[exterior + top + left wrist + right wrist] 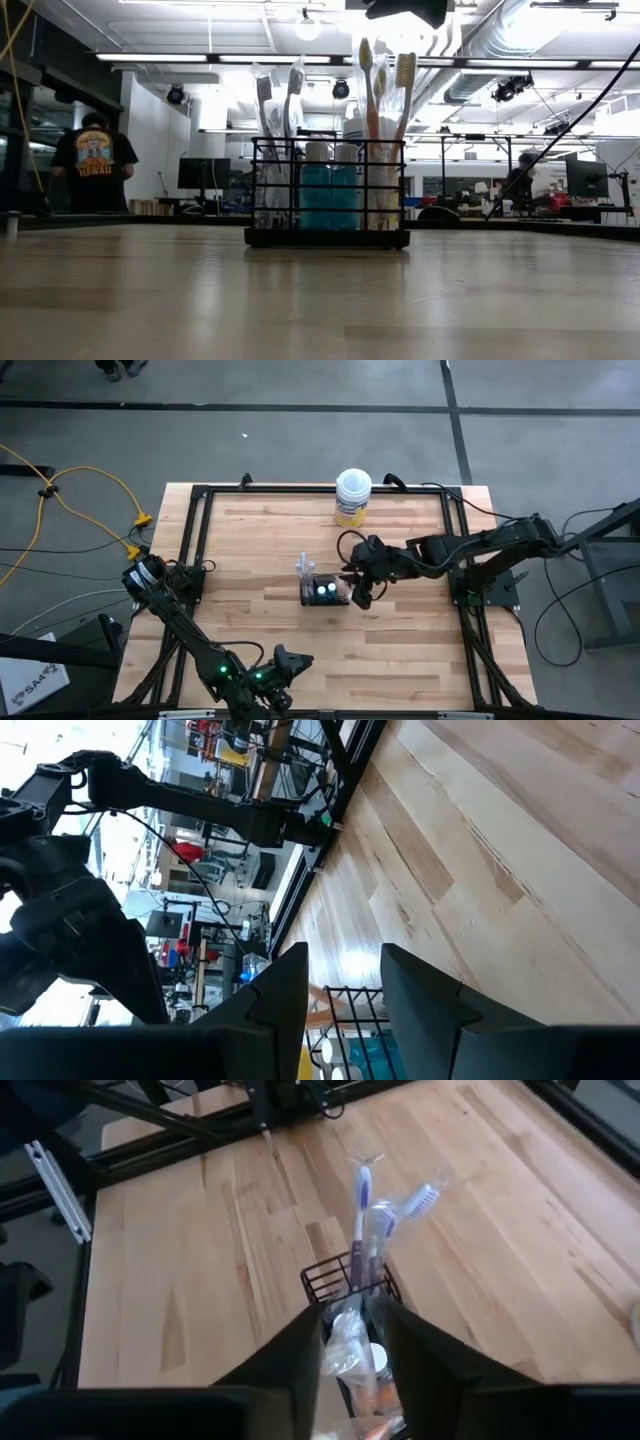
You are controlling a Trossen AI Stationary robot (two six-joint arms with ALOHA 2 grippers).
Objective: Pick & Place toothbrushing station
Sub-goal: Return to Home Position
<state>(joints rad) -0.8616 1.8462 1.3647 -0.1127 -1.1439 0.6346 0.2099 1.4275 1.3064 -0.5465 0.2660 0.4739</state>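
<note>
Holder: small black wire-mesh box (325, 592), rectangular, standing upright near the middle of the worktop (260, 540)
Brushes: slim toothbrushes (368, 100) upright at one end of the holder, heads well above its rim; clear-wrapped ones (265, 120) stand at the other end
Tubes: two teal tubes (330, 195) with white caps, side by side in the middle compartment
Right gripper: the right gripper (358, 590) hangs just above the holder's right end, dark fingers spread apart and holding nothing; from its wrist camera the brush tops show in the gap between the fingers
Left gripper: the left gripper (292, 663) hovers well above the table by the near edge, left of centre, well apart from the holder, fingers parted and empty
Tub: round yellow tub (353, 497) with a white lid, alone at the far edge, well clear of the holder
Open room: bare boards on every side of the holder, widest toward the left edge and the near right corner
Surface: pale wooden planks, smooth with a slight shine, ringed by a black metal frame (190, 550)
Room: grey concrete floor (300, 440) with a yellow cable (60, 495) off the left side; bright strip lights overhead; a person in a black T-shirt (95, 160) stands beyond the table, back turned
</note>
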